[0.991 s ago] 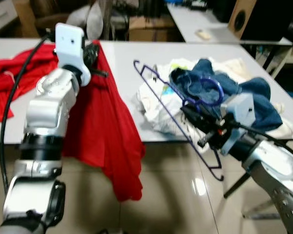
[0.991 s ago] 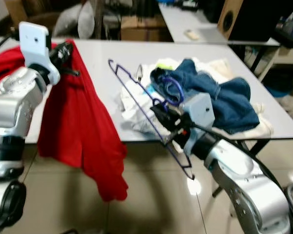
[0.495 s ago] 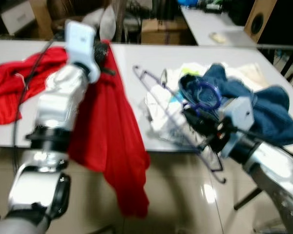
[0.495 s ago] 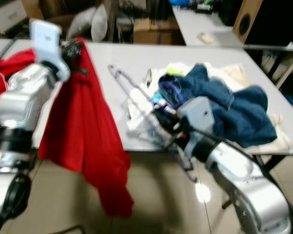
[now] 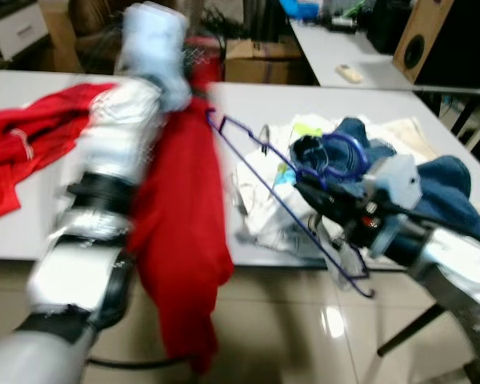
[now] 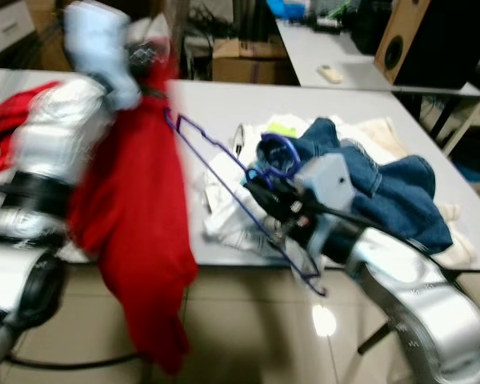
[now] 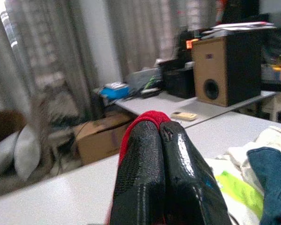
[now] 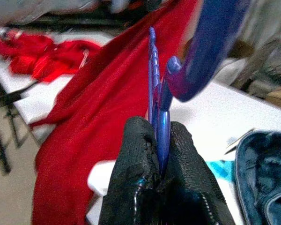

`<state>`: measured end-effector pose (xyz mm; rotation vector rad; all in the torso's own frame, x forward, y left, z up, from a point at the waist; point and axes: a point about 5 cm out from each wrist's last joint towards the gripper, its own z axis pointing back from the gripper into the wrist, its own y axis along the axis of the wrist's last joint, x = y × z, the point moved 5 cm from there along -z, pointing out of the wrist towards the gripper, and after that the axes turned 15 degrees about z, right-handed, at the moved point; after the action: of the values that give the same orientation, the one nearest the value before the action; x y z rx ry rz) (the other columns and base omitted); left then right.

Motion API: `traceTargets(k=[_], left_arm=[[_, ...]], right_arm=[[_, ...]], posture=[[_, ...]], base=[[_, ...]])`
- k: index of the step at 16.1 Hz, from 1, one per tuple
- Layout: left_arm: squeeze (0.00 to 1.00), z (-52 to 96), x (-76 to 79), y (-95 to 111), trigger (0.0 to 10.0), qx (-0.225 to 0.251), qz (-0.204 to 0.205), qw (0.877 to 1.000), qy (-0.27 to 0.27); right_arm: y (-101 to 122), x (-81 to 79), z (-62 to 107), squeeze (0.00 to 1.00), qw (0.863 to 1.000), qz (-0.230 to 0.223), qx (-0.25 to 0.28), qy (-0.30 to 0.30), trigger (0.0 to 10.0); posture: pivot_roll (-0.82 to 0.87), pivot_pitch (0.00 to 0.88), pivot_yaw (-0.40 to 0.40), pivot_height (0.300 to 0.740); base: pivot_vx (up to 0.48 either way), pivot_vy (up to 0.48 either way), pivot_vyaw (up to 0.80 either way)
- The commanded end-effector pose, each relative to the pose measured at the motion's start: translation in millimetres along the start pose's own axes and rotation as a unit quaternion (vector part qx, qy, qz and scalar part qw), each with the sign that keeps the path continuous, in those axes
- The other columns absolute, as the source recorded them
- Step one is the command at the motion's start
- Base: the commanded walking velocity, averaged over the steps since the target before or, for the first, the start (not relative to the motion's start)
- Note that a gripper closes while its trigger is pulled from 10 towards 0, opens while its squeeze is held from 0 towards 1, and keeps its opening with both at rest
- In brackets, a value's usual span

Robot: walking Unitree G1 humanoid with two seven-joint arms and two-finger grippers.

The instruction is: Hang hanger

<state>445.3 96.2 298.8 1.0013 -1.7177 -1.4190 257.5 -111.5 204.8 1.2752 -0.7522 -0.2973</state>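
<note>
While the left hand point(image 7: 160, 140) is raised above the white tabletop point(image 5: 248, 104), its black fingers point(image 7: 145, 178) are pinched on a red garment point(image 5: 184, 240) that drapes down past the table edge toward the floor. To the right, the right hand point(image 8: 157, 154) is clamped on the neck of a purple hanger point(image 5: 304, 216), which it holds tilted over the edge, hook above a pile of blue denim point(image 5: 432, 184) and white clothes point(image 5: 264, 192). More red cloth point(image 5: 32, 144) lies at the left.
</note>
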Motion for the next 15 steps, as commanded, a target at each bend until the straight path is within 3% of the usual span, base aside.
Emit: traceTargets(k=[1,5,7,11,13,15], left_arm=[[0.00,1.7,-15.0,16.5,10.0,0.018,-0.021,1.000,0.014],[0.00,-11.5,0.4,35.9,10.0,0.036,-0.022,0.999,-0.022],[0.00,-13.9,7.0,46.7,10.0,0.053,-0.010,0.998,-0.039],[0.00,-9.2,15.3,71.0,10.0,0.082,-0.003,0.993,-0.081],[0.00,-5.1,25.1,88.5,10.0,0.094,-0.001,0.990,-0.109],[0.00,-1.2,25.2,104.3,10.0,0.110,0.008,0.988,-0.112]], right_arm=[[7.9,-9.8,2.8,0.00,0.999,0.001,0.011,0.041,10.0],[0.9,-16.9,5.8,0.00,0.995,0.016,-0.017,0.093,10.0],[-4.1,-14.0,-4.1,0.00,0.994,0.036,-0.035,0.094,10.0],[8.8,2.2,-46.1,0.00,0.990,0.082,-0.020,0.111,10.0],[9.7,34.8,-70.7,0.00,0.986,0.134,-0.047,0.085,10.0],[18.3,81.2,-84.9,0.00,0.979,0.193,-0.067,0.014,10.0]], posture=[[0.00,0.000,-0.017,0.740],[-0.01,0.000,-0.008,0.740],[-0.01,0.000,-0.004,0.740],[0.00,0.000,-0.016,0.740],[0.01,0.000,-0.024,0.740],[0.01,0.000,-0.024,0.740]], base=[[0.307,0.000,0.00],[0.308,0.000,0.00],[0.307,0.000,0.00],[0.307,0.000,0.00],[0.293,0.000,0.00],[0.124,0.000,0.00]])
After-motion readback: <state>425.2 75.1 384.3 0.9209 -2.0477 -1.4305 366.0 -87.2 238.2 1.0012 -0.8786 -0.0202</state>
